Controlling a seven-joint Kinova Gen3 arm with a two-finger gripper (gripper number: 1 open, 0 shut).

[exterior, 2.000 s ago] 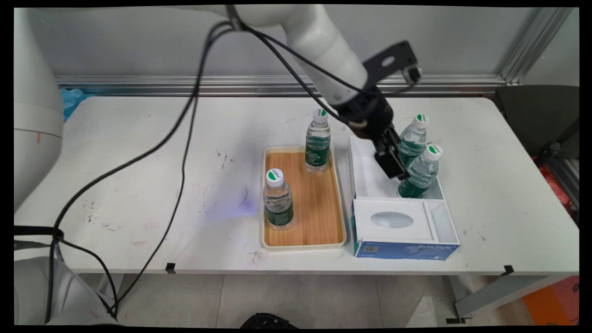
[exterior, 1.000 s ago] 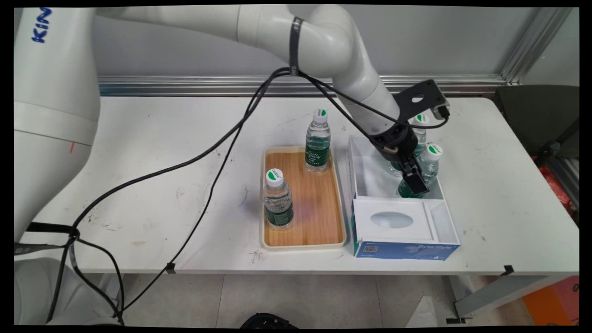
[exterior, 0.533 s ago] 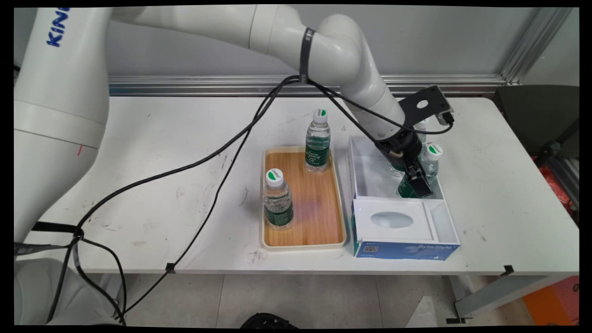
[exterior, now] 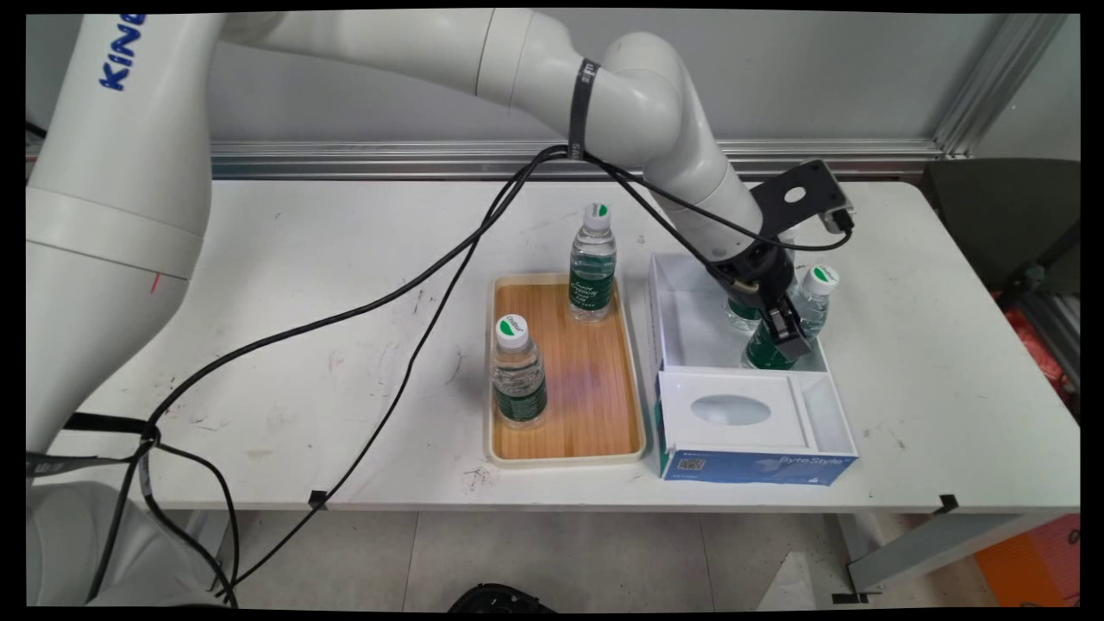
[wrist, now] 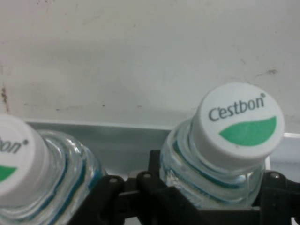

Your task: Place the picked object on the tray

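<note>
White plastic forms the open box (exterior: 681, 319) set near the tabletop's (exterior: 259, 285) front right part, beside a wooden tray (exterior: 586, 388). In the main view, the black claw (exterior: 787, 335) is lowered into the box's far right compartment and is clenched around the tilted water bottle (exterior: 809, 304) there; a second boxed bottle (exterior: 740, 312) is mostly hidden behind the arm. Two bottles are carried upright on the tray, the rear tray bottle (exterior: 592, 263) at its far edge and the front tray bottle (exterior: 517, 373) at its left side.

In the hand view, the water bottle (wrist: 234, 136) is seen gripped below its Cestbon cap by the claw (wrist: 206, 192), with the second boxed bottle (wrist: 37, 178) just beside it.
</note>
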